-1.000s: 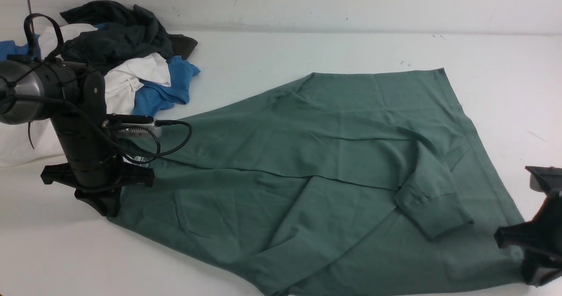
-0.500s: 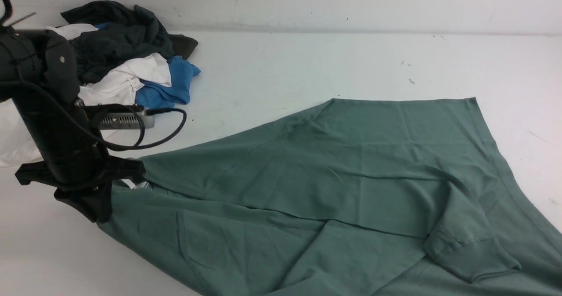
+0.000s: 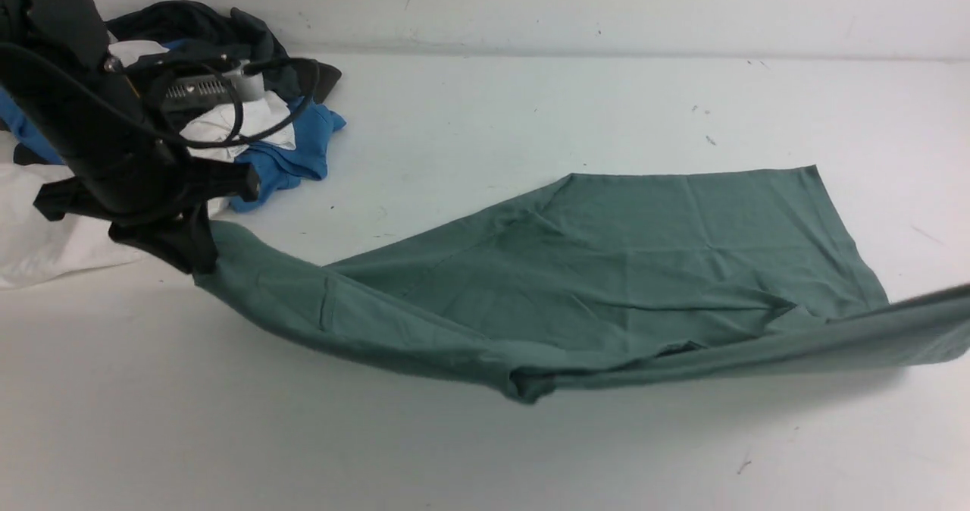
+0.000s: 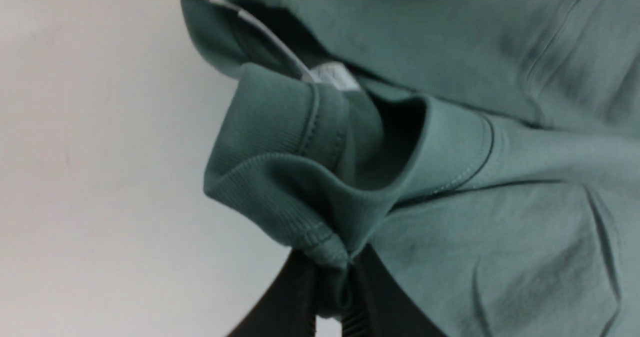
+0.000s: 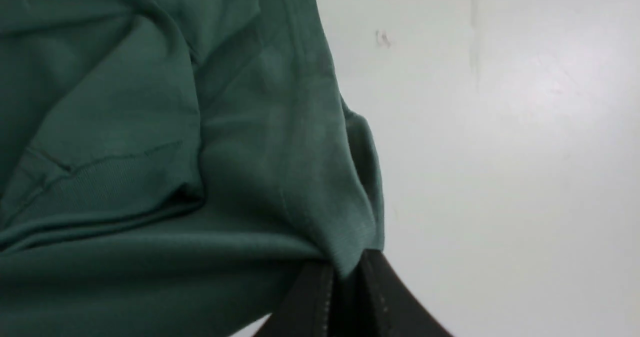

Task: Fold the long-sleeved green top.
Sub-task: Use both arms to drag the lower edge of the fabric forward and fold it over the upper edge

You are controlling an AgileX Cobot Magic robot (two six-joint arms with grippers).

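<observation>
The green long-sleeved top [image 3: 644,261] has its near edge lifted off the white table and hangs in a sagging band across the front view, while its far part lies flat. My left gripper [image 3: 201,257] is shut on the ribbed collar [image 4: 280,197], and the white tag [image 4: 332,74] shows inside it. My right gripper [image 5: 345,287] is shut on the hem corner of the top [image 5: 350,227]. It is out of the front view past the right edge, where the stretched cloth [image 3: 932,329] leads off.
A pile of dark charcoal [image 3: 227,33], white [image 3: 220,128] and blue [image 3: 295,158] garments lies at the back left, just behind my left arm. A white cloth [image 3: 45,246] lies at the left edge. The back wall [image 3: 530,3] runs along the table's far side.
Both grippers have risen and lifted the top's near edge off the table. The left gripper has gone up and back; the right has left the front view. The sleeve cuff no longer shows in the front view.
</observation>
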